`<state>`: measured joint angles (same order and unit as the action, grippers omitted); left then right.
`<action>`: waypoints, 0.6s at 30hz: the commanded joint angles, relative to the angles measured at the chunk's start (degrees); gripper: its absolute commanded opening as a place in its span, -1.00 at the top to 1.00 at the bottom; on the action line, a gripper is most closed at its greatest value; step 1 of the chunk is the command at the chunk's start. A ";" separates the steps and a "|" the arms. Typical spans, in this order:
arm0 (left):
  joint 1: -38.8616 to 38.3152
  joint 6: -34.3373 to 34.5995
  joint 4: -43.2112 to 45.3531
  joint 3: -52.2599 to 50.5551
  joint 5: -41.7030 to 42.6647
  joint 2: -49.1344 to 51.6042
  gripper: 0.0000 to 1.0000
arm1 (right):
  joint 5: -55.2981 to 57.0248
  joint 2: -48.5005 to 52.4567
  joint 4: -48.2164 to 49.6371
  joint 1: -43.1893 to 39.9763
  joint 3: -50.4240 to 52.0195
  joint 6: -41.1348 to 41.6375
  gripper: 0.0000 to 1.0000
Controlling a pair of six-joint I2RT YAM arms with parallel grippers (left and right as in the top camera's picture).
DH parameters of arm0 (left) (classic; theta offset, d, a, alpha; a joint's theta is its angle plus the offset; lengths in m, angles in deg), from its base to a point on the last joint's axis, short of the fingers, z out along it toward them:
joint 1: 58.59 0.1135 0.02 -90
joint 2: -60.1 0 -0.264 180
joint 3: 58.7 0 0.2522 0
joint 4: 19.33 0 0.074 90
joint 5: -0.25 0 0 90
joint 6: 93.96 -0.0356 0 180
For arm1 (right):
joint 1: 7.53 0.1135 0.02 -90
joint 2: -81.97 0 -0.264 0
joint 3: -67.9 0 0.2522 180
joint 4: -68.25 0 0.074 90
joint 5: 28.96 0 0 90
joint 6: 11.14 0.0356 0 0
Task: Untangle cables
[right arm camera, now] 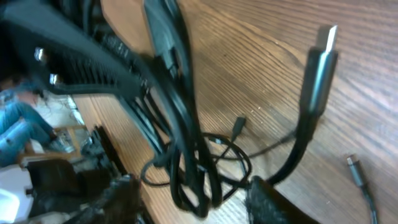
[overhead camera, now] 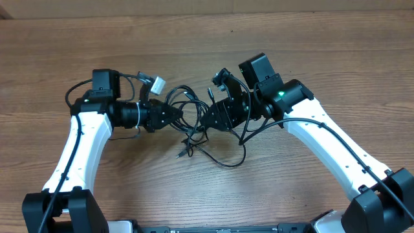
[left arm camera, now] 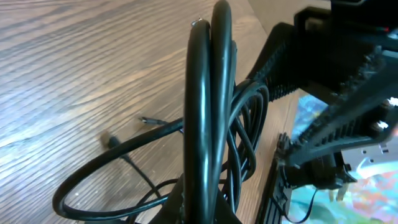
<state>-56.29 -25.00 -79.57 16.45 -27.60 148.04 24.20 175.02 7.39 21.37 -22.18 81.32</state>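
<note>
Left wrist view has two strands of the cables standing upright right against the lens, rising from bottom centre where the left gripper should be. Overhead, its jaws taper to a point on them, so I judge it pinched on those strands. Just behind, more loops hang bunched, one wide loop sagging above the table beside a small plug. Beyond stands the right gripper, close to the knot; its own camera is too blurred for me to tell whether it is spread or clamped. The tangle sits between the two grippers, with slack trailing toward the robot. To do this well, let one hand anchor while the other takes a single strand near a free end, such as the upright flat plug, and draws it slowly away, watching that the loops loosen rather than cinch
</note>
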 commanded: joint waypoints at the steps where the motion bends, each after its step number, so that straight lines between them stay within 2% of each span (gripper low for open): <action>1: -0.09 -1.70 0.22 -0.17 1.77 0.13 0.91 | 1.20 -1.53 0.48 -0.04 0.13 2.99 0.10; 3: -0.11 -1.70 0.22 -0.17 1.95 0.13 0.91 | 1.20 -1.53 0.98 -0.02 0.13 4.90 0.14; 7: -0.15 -1.66 0.20 -0.17 1.97 0.13 0.92 | -1.03 -1.53 2.10 0.02 0.13 5.05 0.72; 9: -0.15 -1.66 0.17 -0.17 1.97 0.13 0.91 | -3.78 -1.53 2.84 0.02 0.13 5.03 0.85; 11: -0.35 -1.66 0.20 -0.15 1.99 0.13 0.91 | -5.75 -1.53 3.87 0.02 0.13 5.03 0.92; 18: -2.12 -1.38 0.31 -0.17 1.99 0.13 0.91 | -14.19 -1.53 7.04 1.09 0.13 5.01 0.92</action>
<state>-56.55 -25.39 -79.53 16.45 -27.73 148.04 17.25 175.02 12.95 21.35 -22.18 86.15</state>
